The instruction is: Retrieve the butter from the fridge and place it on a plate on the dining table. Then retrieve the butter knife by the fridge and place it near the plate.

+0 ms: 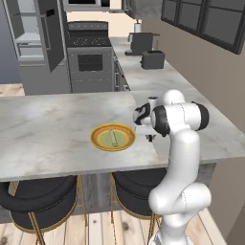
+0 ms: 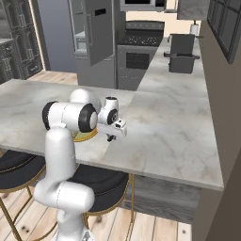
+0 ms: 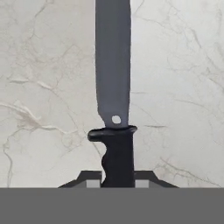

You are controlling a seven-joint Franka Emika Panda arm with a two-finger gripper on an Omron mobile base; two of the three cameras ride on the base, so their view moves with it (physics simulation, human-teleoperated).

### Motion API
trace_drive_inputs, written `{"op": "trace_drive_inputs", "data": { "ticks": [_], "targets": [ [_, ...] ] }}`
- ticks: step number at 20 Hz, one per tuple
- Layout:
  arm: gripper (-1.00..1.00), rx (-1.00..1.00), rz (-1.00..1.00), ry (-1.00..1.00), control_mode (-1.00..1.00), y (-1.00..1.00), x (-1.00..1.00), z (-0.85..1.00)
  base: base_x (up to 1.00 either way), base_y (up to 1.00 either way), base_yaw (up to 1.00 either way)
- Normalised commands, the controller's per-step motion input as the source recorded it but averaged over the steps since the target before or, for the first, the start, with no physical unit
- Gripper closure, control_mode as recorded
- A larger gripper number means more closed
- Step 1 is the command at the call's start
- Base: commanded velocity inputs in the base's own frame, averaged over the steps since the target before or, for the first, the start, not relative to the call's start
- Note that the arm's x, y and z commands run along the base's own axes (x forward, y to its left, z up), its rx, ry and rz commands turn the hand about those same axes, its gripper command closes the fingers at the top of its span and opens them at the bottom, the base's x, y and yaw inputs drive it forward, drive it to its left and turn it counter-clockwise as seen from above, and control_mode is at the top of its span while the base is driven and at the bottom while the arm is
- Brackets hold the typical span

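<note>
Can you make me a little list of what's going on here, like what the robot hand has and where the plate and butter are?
gripper: shut on the butter knife, held by its black handle
knife blade: grey, over the marble top
plate: on the dining table, just left of the gripper
butter: lying on the plate
fridge: at the back, door open
stools: black, under the table edge

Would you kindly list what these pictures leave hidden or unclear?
- Knife: hand view's top edge cuts off its blade tip; the handle's end is hidden between the claw's fingers.
- Claw: in the left base view the arm covers most of it.
- Plate: right base view, mostly behind the arm.
- Butter: left base view, too small for detail.
</note>
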Motion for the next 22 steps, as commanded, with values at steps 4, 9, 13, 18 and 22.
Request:
{"op": "trace_drive_inputs", "data": {
  "ticks": [4,9,13,18,22],
  "targets": [
    [-1.0,0.07,0.0,-0.06,-1.0,0.0,0.0,-0.18,0.0,0.0,0.0],
    [-1.0,0.01,0.0,-0.02,-1.0,0.0,0.02,0.0,0.0,0.0,0.0],
    [-1.0,0.0,0.0,0.01,-1.0,0.0,-0.03,0.38,0.0,0.0,0.0],
    [-1.0,0.0,0.01,0.0,-1.0,0.0,-0.29,1.0,0.0,0.0,0.0],
    [-1.0,0.0,0.03,-0.01,-1.0,0.14,-0.61,1.0,0.0,0.0,0.0]
  ]
}}
